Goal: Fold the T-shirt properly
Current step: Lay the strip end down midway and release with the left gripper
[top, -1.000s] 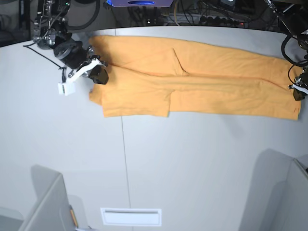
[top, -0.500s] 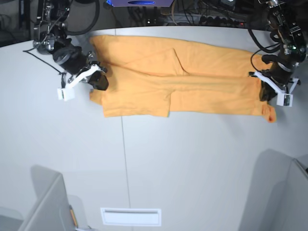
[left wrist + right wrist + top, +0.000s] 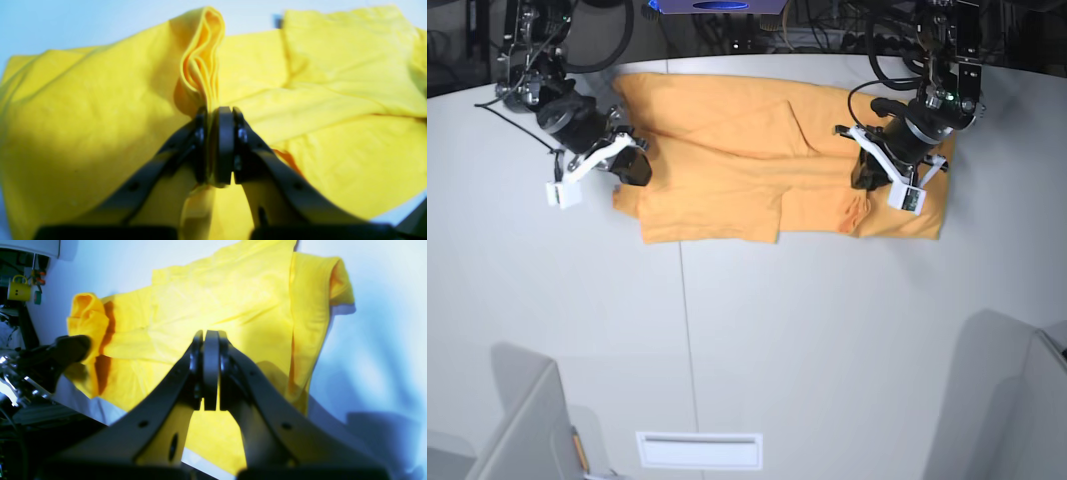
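Matt, soft cotton-like T-shirt [image 3: 727,150] lies on a smooth, matt table [image 3: 807,340].

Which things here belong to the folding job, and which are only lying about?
Belong to the job:
- T-shirt
- left gripper, shut on a T-shirt fold
- right gripper, shut

Lying about:
- yellow mug
- cables behind the table

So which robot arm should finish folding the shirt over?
Probably the left. Its gripper is shut on a bunch of the shirt, lifted partway across. The right gripper is shut on nothing, sitting by the collar end.
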### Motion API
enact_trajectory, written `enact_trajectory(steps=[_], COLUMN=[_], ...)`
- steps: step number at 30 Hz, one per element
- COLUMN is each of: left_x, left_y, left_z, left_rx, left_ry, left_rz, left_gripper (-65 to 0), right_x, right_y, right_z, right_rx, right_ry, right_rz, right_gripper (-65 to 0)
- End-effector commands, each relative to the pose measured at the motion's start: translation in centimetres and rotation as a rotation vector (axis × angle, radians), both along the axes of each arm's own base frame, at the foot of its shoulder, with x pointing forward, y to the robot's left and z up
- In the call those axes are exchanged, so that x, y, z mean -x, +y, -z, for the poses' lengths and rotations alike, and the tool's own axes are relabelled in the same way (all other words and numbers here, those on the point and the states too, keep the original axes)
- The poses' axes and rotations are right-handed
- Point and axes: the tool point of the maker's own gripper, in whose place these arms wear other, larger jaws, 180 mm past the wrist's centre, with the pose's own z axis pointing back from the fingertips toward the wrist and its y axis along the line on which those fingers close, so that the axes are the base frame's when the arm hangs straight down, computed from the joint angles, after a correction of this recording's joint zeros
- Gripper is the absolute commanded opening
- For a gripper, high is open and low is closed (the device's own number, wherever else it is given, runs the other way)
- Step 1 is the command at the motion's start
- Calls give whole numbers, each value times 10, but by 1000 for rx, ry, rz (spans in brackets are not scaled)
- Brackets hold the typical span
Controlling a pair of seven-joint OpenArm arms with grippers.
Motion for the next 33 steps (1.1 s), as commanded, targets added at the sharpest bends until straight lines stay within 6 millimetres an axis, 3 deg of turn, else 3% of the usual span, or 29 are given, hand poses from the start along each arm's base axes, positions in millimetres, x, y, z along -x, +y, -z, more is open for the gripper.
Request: enact_trajectory(steps=[1,22,29,33], left_x=[-7,-8,-8,-2], left_y=[-3,-6,-18,-45], left_z=[-10,-11,-11,-8], left_rx=[10,20,63,103], left_ry=[-43,-46,-46,-29], left_rz=[10,16,0,51], left_gripper=[-650,-650,-397,-267], right_x=[-6,-6,-6,-6], right_y=[-1,-1,0,0], right_z=[-10,-10,-10,-10], right_rx=[-10,-12,-13,-14], right_ry=[-41,-41,-40,-38], right_rz=[3,3,5,8], right_gripper=[-650,-650,-650,-650])
